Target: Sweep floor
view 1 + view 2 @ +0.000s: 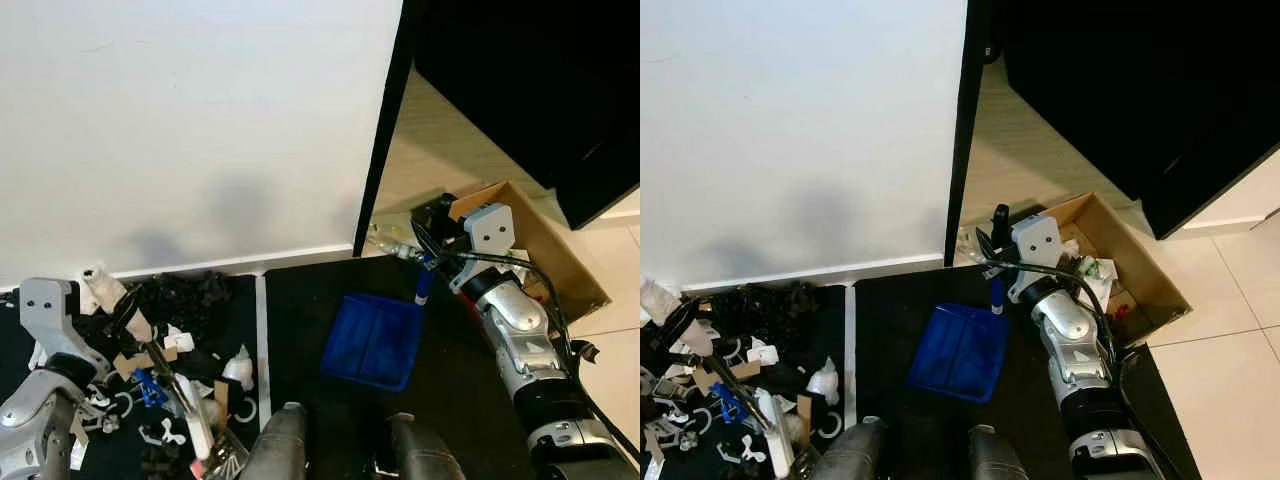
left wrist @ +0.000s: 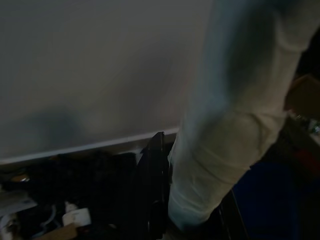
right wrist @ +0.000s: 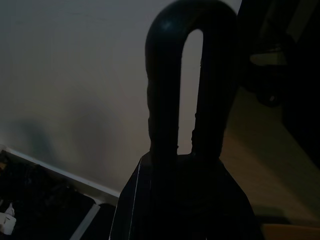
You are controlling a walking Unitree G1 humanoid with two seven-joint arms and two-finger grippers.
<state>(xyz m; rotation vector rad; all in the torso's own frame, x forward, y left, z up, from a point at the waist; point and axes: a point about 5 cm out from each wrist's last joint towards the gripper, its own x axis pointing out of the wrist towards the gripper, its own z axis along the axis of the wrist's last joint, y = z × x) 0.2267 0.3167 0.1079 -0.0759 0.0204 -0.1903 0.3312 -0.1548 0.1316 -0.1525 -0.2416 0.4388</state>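
At far left the left claw [image 1: 112, 300] sits high over a litter heap [image 1: 175, 360] of black crumpled scraps, white plastic bits, cardboard pieces and a small blue item, strewn on a black mat [image 1: 310, 300] against the white wall [image 1: 200, 130]. It seems to grip a pale handle [image 2: 225, 125] of a brush that runs down into the heap, though whether its fingers are closed I cannot tell. A white strip [image 1: 262, 340] crosses the mat beside the heap. Further right lies the blue dustpan [image 1: 372, 340], a shallow, smooth plastic tray flat on the mat, well apart from the litter. Its blue stem rises to the right claw [image 1: 428, 262], which looks clamped on the dark looped grip [image 3: 190, 75]. Right again stands an open cardboard box [image 1: 560, 260] with mixed rubbish in it, on pale tile. The step looks like gathering: pan placed, litter not yet moved. Next, I judge, the brush must push the scraps across the strip toward the pan's mouth, with the pan held steady and flat.
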